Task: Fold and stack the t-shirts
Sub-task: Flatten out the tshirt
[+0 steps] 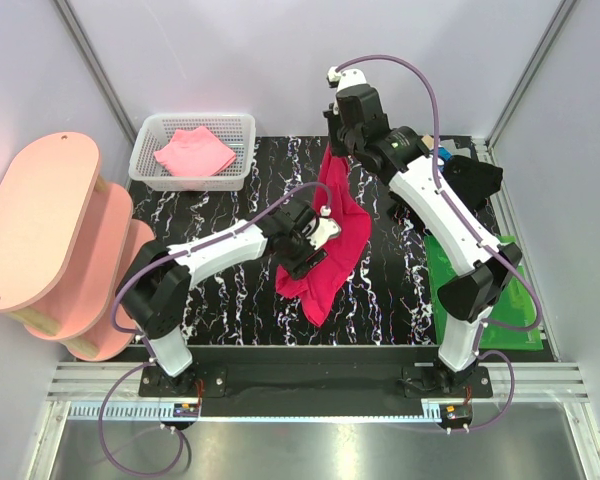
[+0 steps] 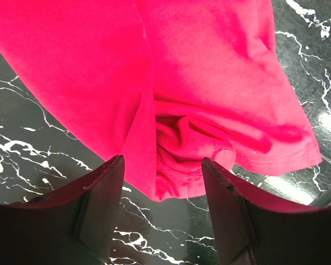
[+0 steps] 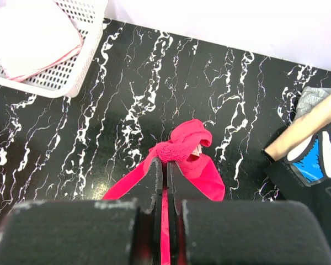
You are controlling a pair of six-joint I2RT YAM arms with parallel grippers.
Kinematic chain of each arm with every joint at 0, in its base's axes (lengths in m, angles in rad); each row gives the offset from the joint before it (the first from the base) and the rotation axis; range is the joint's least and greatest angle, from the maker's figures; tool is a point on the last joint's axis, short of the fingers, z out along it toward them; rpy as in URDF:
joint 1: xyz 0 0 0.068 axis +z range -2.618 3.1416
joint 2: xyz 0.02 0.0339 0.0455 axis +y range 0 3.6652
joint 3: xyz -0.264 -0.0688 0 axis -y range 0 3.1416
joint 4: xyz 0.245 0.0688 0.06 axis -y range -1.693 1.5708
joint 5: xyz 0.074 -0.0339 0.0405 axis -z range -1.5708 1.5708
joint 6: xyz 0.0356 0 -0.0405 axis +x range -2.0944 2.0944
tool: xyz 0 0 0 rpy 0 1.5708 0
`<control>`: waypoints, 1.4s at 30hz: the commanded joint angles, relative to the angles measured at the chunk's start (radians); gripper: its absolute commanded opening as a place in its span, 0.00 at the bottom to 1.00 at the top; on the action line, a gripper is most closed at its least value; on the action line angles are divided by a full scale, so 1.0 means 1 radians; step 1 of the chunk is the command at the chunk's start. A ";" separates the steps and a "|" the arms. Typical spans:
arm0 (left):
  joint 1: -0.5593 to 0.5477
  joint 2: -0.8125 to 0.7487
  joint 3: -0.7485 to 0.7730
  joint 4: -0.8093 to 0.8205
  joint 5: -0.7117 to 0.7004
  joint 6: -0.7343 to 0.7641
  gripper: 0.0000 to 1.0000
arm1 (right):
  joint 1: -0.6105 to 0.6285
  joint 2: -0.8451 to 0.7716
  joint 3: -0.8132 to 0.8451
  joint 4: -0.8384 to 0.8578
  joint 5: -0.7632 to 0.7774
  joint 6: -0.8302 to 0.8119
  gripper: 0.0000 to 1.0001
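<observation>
Red shirt hangs from the right gripper, which is clamped on its far edge; the left gripper has its jaws apart around a near fold.

The crimson t-shirt hangs from the right claw toward the back of the black marbled desk, its lower end trailing on the surface. The left claw sits against the cloth's middle. A pink t-shirt lies in the white basket.
</observation>
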 commanded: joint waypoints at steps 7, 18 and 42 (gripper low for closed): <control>-0.032 0.003 -0.024 -0.004 0.040 -0.014 0.61 | -0.011 -0.051 -0.012 0.066 -0.016 0.021 0.00; -0.039 0.028 -0.036 -0.007 0.030 -0.014 0.55 | -0.014 -0.060 -0.013 0.071 -0.019 0.024 0.00; 0.250 -0.165 0.175 -0.140 -0.108 0.084 0.00 | -0.023 -0.116 -0.046 0.085 0.008 0.008 0.00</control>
